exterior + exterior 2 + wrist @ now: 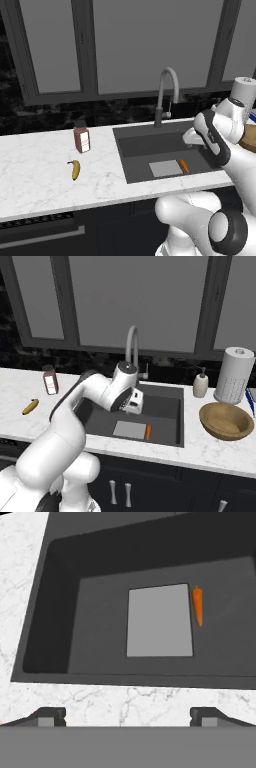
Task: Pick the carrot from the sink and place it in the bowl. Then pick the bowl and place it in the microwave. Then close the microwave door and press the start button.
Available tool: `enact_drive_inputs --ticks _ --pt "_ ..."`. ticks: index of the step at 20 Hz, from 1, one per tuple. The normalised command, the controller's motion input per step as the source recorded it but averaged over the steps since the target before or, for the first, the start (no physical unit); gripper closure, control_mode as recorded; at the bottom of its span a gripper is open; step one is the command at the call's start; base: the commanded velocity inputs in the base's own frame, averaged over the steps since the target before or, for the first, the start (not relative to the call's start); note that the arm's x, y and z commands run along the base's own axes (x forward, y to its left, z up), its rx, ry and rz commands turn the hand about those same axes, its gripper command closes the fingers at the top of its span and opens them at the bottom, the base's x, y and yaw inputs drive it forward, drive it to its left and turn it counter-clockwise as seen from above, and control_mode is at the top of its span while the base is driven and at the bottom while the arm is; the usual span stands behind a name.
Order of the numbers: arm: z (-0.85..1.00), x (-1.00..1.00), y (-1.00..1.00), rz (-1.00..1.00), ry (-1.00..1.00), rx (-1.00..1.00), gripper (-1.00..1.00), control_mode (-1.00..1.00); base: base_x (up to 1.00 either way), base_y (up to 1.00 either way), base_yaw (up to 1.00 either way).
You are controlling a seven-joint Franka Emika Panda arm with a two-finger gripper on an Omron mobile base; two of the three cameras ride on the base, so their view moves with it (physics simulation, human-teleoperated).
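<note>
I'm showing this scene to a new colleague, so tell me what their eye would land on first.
The bright orange carrot stands out most: it lies on the dark floor of the sink, right beside the light grey patch. Next comes the white arm, bent over the sink with its open end effector near the front counter edge. Off to the right of the sink, the wide wooden bowl sits on the marble counter.

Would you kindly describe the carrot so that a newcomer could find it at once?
Look into the dark sink under the curved faucet. On its floor lies a light grey patch; the carrot lies along its edge, a short orange stick, unlike the yellow banana on the counter.
</note>
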Motion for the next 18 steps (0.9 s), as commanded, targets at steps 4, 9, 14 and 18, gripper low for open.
enact_drive_inputs --ticks 4,9,14,18 --pt "-0.52 0.25 -0.53 0.0 0.08 0.0 -1.0 -1.0 0.0 0.0 0.0" --pt "-0.43 0.45 -0.48 -0.01 0.21 0.0 -1.0 -1.0 0.0 0.0 0.0" --pt "-0.24 0.38 -0.34 -0.02 0.27 0.0 -1.0 -1.0 0.0 0.0 0.0" --pt "-0.27 0.43 -0.29 -0.03 0.23 0.01 -1.0 -1.0 0.0 0.0 0.0"
